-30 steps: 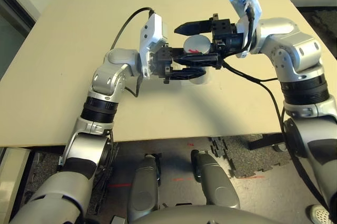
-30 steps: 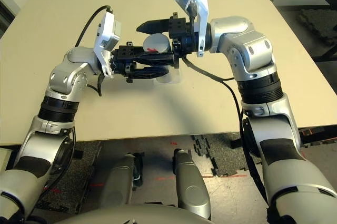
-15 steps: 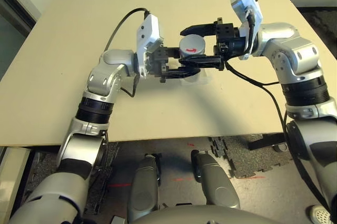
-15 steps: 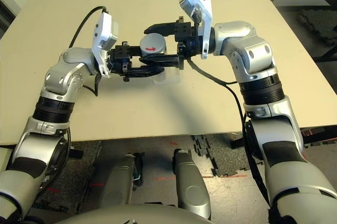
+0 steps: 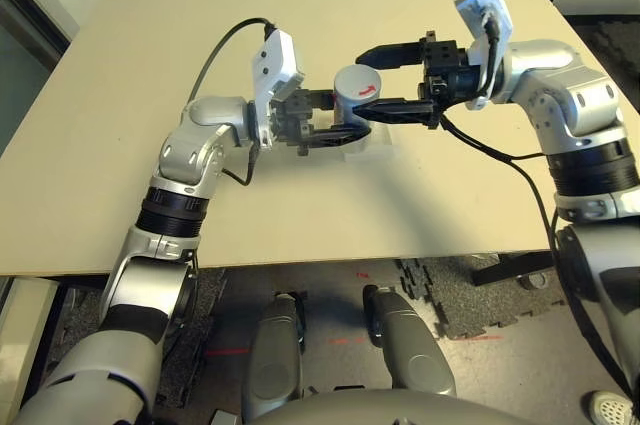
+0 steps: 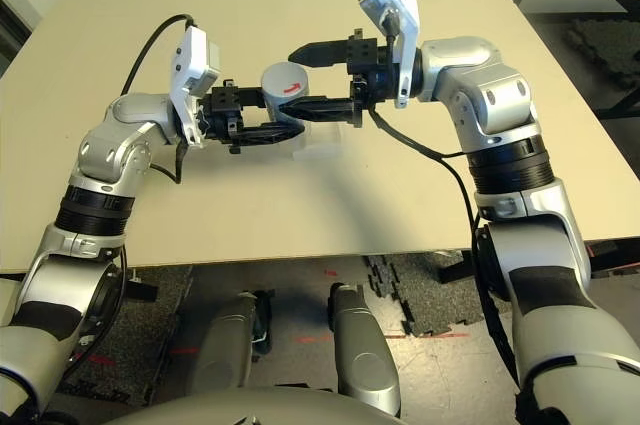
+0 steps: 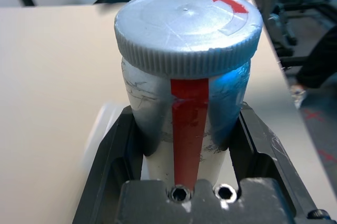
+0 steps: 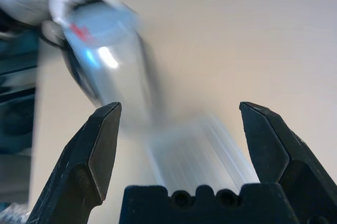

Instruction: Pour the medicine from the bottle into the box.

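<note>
Upper middle of the frame: left gripper [image 5: 349, 113] holds the bottle [image 7: 150, 108] by its body, one finger on each side; grip closed on it.
Bottle: silver-grey, red stripe facing the left wrist camera, roughly upright; now slightly further toward the left of the frame than one second ago, along with the left gripper.
Cap: grey cap [image 7: 181, 29] seated on top of the bottle, more fully exposed than a second ago; its red arrow [image 7: 230, 3], pointing nearly straight to the right half a second ago in the eye views, now slants up and to the right.
Right gripper: upper middle, right of the left gripper; fingers [image 8: 105, 155] spread wide, nothing between them. Shifted toward the right of the frame; its lower finger overlaps the bottle in the eye views, yet the right wrist view shows the bottle outside the fingers.
Box: clear plastic box [image 8: 197, 153] on the table [image 5: 250, 225], just below and right of the bottle in the frame, more of it visible than a second ago.
</note>
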Tool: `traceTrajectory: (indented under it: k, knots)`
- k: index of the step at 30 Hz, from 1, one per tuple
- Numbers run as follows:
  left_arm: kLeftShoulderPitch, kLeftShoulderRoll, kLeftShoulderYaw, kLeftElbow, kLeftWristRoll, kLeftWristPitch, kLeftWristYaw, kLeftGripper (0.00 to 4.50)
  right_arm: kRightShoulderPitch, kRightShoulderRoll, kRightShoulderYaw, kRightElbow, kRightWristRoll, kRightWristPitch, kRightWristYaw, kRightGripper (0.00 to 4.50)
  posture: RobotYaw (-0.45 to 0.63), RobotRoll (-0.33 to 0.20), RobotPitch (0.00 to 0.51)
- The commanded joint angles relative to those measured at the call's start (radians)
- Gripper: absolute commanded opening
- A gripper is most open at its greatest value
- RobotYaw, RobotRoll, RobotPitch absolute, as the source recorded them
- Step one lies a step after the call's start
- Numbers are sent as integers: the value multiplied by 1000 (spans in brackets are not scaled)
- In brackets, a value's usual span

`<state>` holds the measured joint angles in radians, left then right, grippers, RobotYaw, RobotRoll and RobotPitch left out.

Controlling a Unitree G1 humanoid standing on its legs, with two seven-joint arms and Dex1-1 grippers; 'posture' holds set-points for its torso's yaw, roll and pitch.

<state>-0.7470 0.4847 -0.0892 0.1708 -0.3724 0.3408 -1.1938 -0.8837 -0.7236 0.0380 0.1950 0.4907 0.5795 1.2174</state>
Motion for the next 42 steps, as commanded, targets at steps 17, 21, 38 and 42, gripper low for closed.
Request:
traceTrajectory:
  k: [17, 21, 38, 42]
  knots:
    - [-65, -59, -11, 162, 26, -110, -19, 2447, -32, 216, 69, -202, -14, 54, -196, 4500, -110, 0, 154]
    - [-66, -64, -13, 166, 27, -111, -17, 2447, -47, 260, 101, -177, -42, 22, -192, 4500, -105, 0, 155]
    - [-30, -78, -17, 116, 21, -88, 1, 2447, -103, 325, 91, -39, -119, -46, -216, 4500, -99, 0, 162]
    - [-21, -77, -18, 106, 18, -80, 5, 2447, -91, 304, 71, -39, -113, -35, -219, 4500, -101, 0, 163]
